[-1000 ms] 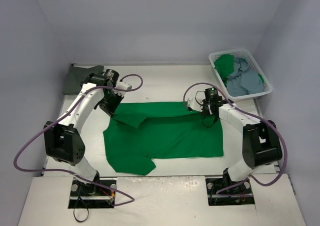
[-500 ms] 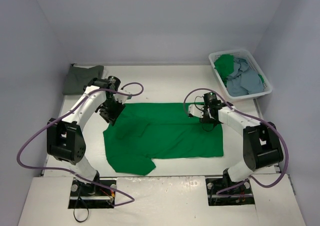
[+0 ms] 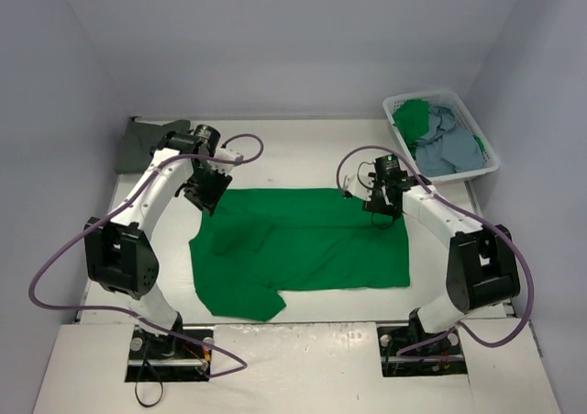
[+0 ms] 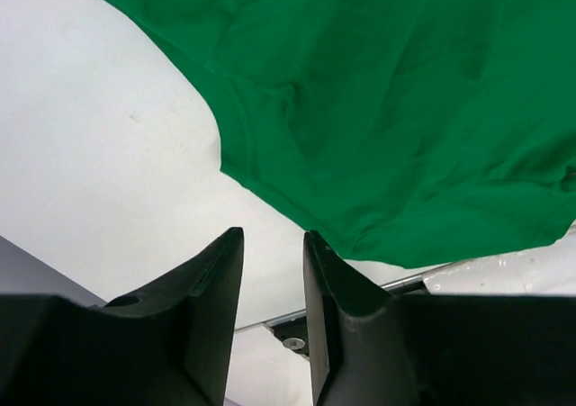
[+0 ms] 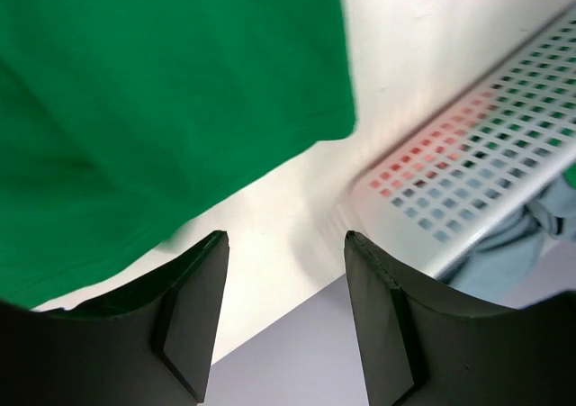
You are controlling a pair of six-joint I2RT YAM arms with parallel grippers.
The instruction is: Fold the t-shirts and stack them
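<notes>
Green t-shirt [image 3: 303, 244]: spread flat mid-table [image 3: 303, 157], long axis running left to right, one sleeve poking out at the near-left.
Left gripper [image 3: 207, 192]: up at the shirt's far-left corner, jaws a little apart, nothing between them.
Right gripper [image 3: 380, 203]: up at the far-right corner, jaws half open, empty too.
Which way the cloth lies: toward the arm bases from both sets of fingers, so each arm is nearest its own far corner.
Waiting: dark grey-olive shirt [image 3: 147, 143] at the far-left; more shirts in the white basket [image 3: 431, 95].
</notes>
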